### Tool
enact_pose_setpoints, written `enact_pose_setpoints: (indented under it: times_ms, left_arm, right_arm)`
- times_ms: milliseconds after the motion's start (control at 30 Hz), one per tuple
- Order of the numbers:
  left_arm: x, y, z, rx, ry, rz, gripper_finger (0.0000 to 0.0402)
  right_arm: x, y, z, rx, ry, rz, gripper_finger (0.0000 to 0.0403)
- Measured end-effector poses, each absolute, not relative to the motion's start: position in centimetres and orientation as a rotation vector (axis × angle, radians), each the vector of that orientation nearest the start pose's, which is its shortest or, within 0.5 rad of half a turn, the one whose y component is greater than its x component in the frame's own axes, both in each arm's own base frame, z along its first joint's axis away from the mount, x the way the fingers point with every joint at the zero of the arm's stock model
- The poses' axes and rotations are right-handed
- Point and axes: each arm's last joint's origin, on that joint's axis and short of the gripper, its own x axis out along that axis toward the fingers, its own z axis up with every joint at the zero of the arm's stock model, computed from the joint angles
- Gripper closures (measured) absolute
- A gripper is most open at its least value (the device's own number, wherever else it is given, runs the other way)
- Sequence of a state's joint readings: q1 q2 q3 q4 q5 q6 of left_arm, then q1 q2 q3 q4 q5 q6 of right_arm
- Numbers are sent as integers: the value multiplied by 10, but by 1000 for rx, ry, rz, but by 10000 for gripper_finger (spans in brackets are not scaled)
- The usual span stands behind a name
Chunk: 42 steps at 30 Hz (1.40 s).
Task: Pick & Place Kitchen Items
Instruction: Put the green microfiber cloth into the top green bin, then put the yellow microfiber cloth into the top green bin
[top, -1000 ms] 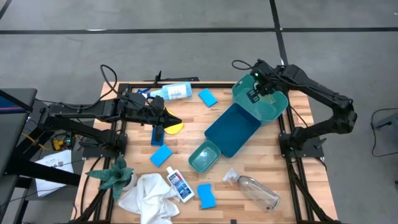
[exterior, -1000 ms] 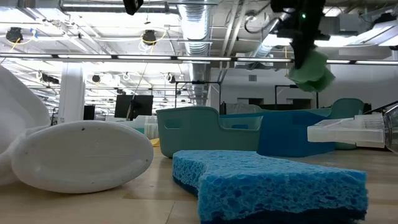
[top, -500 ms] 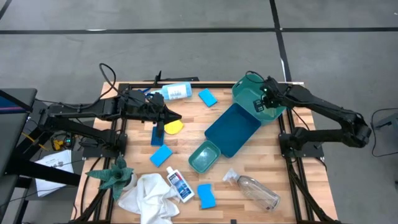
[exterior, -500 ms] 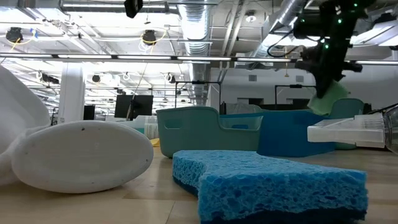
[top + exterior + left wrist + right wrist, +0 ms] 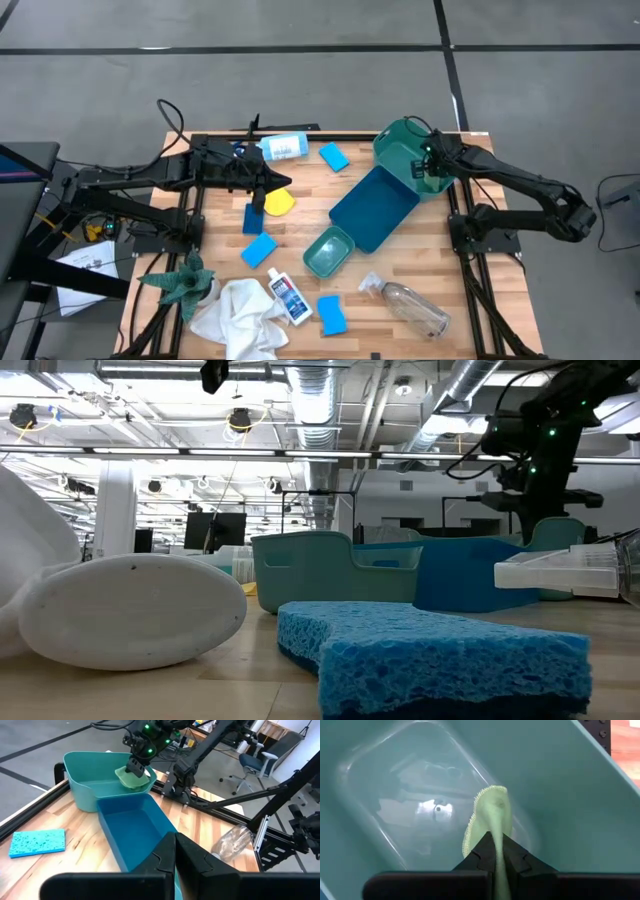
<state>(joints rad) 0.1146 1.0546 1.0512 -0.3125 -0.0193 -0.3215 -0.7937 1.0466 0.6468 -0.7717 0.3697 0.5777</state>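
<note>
**Green cloth lowered into teal bin**

The right gripper (image 5: 495, 851) reaches down inside the teal bin (image 5: 400, 158) at the table's (image 5: 440, 285) far right corner, its fingers pinched on a pale green cloth (image 5: 490, 817); the gripper hides part of the cloth from above. The left gripper (image 5: 283, 184), fingers together, hovers over the yellow pad (image 5: 281, 203) near the far left.

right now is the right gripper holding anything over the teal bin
Yes, the right gripper is shut on a light green cloth inside the teal bin.
</note>
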Motion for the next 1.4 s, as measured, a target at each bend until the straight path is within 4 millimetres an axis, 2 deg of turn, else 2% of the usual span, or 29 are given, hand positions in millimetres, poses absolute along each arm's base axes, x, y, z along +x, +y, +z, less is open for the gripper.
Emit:
enact_pose_setpoints:
  times_ms: [500, 867, 1167, 1400]
  left_arm:
    - [226, 27, 364, -342, 269, 180, 400]
    - [226, 26, 364, -359, 268, 182, 400]
    - [226, 26, 364, -359, 268, 183, 400]
    - [226, 26, 364, -359, 268, 182, 400]
  right_arm:
    - [116, -132, 205, 710, 866, -1346, 396]
    - [116, -131, 206, 742, 857, -1301, 306]
    - [107, -122, 225, 722, 723, -1292, 215]
    - [97, -111, 240, 724, 586, -1289, 199]
